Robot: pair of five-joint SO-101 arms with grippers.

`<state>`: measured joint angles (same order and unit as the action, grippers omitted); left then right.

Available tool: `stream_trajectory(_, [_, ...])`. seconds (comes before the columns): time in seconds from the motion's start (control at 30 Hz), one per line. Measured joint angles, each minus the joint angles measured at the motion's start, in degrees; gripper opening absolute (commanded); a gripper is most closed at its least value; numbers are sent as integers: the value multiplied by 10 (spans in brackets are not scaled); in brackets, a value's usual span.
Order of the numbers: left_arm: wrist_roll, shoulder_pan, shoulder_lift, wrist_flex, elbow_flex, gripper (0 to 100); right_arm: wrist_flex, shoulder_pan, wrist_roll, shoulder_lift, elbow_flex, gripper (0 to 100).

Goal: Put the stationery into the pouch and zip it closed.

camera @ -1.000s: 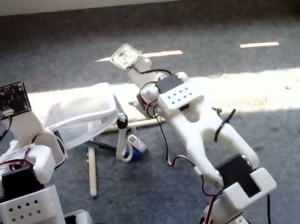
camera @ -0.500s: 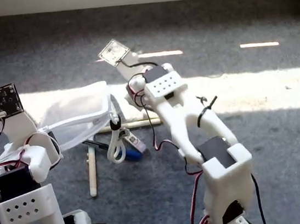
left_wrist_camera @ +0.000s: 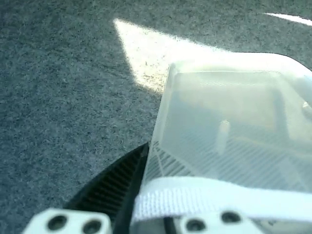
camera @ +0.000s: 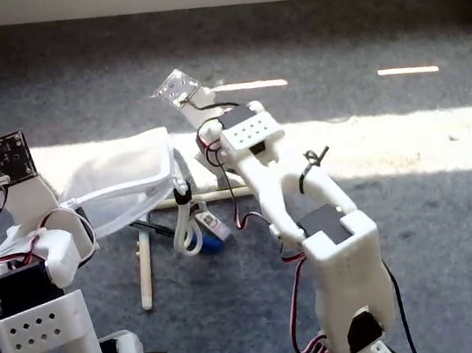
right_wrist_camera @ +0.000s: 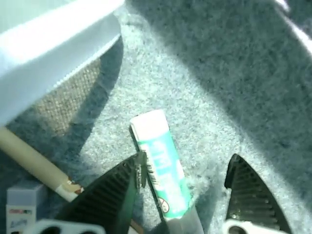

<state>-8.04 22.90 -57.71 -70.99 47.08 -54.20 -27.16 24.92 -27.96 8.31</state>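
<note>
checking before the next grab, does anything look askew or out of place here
Nothing looks damaged or spilled. The pouch is held up, tilted, in the left end effector. Loose on the carpet, at crossed angles, lie a pale stick, a dark pen and a teal-labelled tube.

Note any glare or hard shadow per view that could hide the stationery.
High view: a sunlit band on the carpet washes out the pouch. Left wrist view: sun glares behind the translucent pouch. Right wrist view: the teal-labelled stick lies sunlit between the jaws of the right gripper.
</note>
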Motion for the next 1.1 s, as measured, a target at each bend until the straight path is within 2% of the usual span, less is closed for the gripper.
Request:
stream_trajectory(0.5, [0, -2, 0, 0, 0, 7, 30, 0, 0, 0, -2, 251])
stream_trajectory(0.7, [0, -2, 0, 0, 0, 7, 32, -3, 0, -31, -1, 160])
stream_trajectory(1.1, [0, -2, 0, 0, 2, 7, -9, -3, 1, -47, 2, 152])
